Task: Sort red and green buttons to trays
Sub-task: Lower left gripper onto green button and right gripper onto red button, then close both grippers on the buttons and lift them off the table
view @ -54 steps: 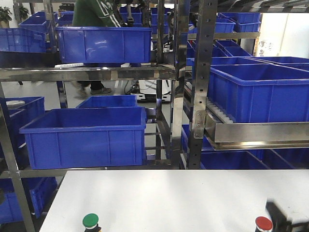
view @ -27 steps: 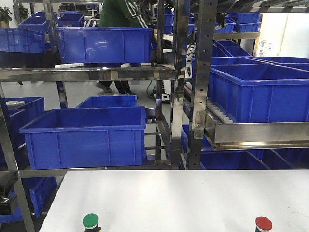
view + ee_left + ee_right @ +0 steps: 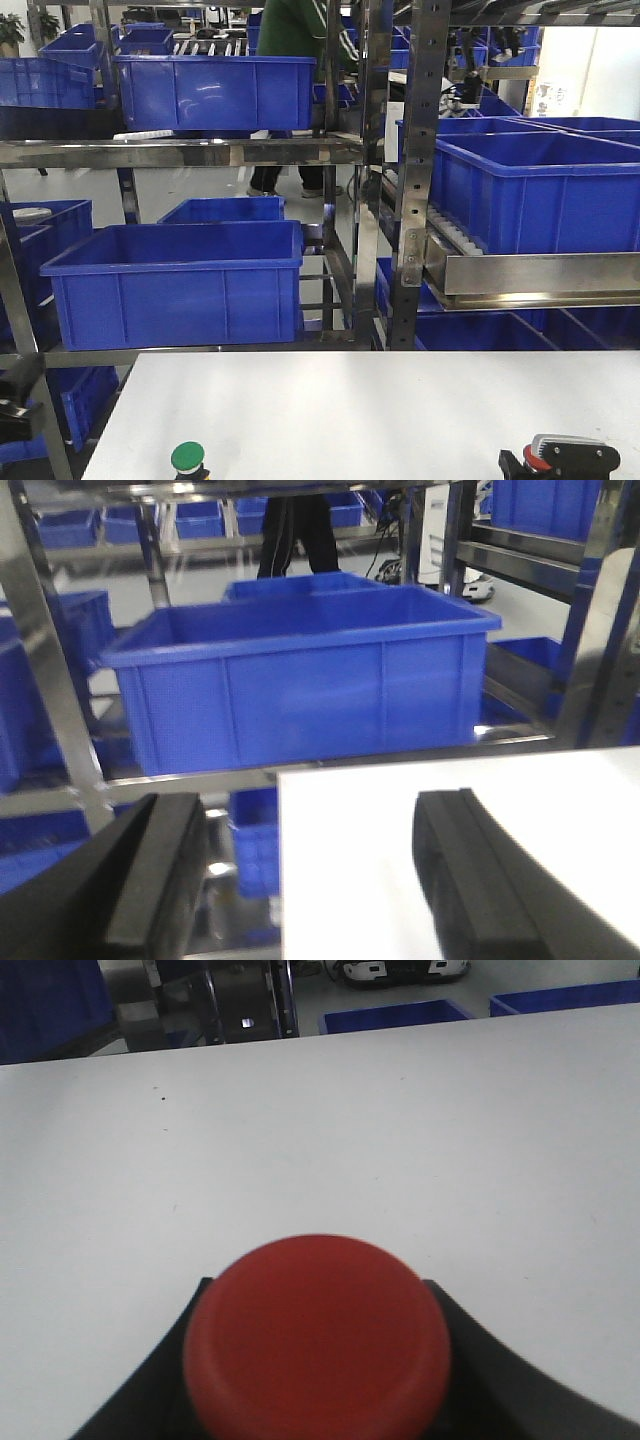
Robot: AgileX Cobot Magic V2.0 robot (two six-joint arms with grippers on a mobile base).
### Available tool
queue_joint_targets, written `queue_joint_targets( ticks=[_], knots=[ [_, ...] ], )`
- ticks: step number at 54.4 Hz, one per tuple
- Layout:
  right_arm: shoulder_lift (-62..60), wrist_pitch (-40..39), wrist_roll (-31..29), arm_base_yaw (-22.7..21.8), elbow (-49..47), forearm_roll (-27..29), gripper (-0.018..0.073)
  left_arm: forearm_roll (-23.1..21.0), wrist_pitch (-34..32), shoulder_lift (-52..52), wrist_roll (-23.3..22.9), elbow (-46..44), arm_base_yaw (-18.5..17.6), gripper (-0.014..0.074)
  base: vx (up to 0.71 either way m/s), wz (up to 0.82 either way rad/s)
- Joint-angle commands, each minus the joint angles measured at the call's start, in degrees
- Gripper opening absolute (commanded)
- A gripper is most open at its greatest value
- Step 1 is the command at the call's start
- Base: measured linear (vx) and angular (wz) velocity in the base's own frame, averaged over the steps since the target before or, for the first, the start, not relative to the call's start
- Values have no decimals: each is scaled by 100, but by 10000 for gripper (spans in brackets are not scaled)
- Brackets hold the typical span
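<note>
Grabbing step, looks like: red button (image 3: 318, 1345) is flanked at 5 o'clock by the right gripper (image 3: 545, 462), squeezed or not can't be told. Left gripper (image 3: 312, 830) is held wide open. Firm squeeze and lift are probably needed next.

A white table (image 3: 360, 410) fills the near ground. Beyond its far edge stand steel racks (image 3: 417, 170) loaded with blue bins: a large bin (image 3: 175, 285) on the low left shelf, a smaller bin (image 3: 222, 209) just behind it, another bin (image 3: 215, 90) on the shelf above, and a big bin (image 3: 540, 190) at right. Far back, a person in a green top (image 3: 295, 25) stands partly hidden by the racks.
</note>
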Motion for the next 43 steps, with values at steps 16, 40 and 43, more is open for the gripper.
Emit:
queue_joint_targets(
  ticks=[16,40,43],
  knots=[
    [-259,-813,5,-30,-61,-13,-7,1848,-702,1765,-1226,-170,-681,560,0,0],
    [-259,-808,10,-30,-61,-12,-4,2899,-3899,4005,-1689,-263,-681,560,0,0],
    [-259,-808,10,-30,-61,-12,-3,2899,-3844,4131,-1700,-365,-681,560,0,0]
  ],
)
